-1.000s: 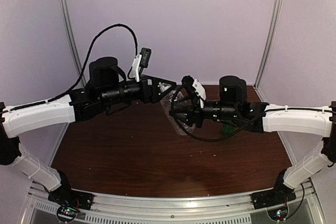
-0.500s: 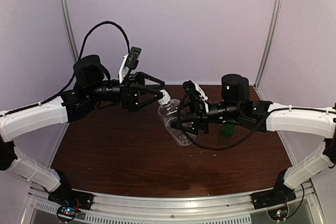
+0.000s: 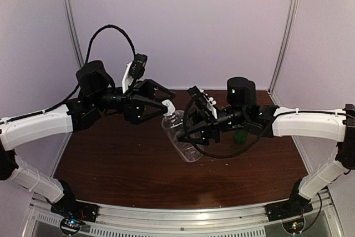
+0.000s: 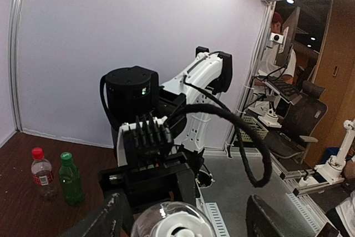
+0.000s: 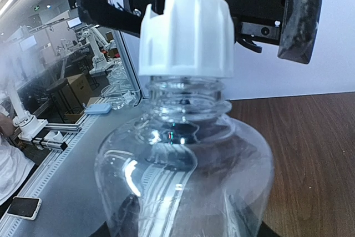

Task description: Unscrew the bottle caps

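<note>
My right gripper (image 3: 189,132) is shut on the clear unlabelled bottle (image 3: 180,140) and holds it tilted above the table, neck toward the left arm. The bottle fills the right wrist view (image 5: 183,165), with the white cap (image 5: 186,34) sitting on its neck. My left gripper (image 3: 162,107) is open, with one finger (image 4: 108,217) on each side of the white cap (image 4: 175,227) and a gap to it. The dark green bottle (image 4: 70,178) with a green cap and the small bottle (image 4: 41,173) with a red cap and red label stand upright on the table.
The green bottle (image 3: 240,136) stands partly hidden behind the right arm. The brown table (image 3: 138,170) is walled by pale panels at the back and sides. A black cable loops above the left arm (image 3: 111,31).
The left arm has drawn back to the left and its jaws are still open around the cap. The right arm has carried the bottle left and tilted it, so the bottle shows more.
</note>
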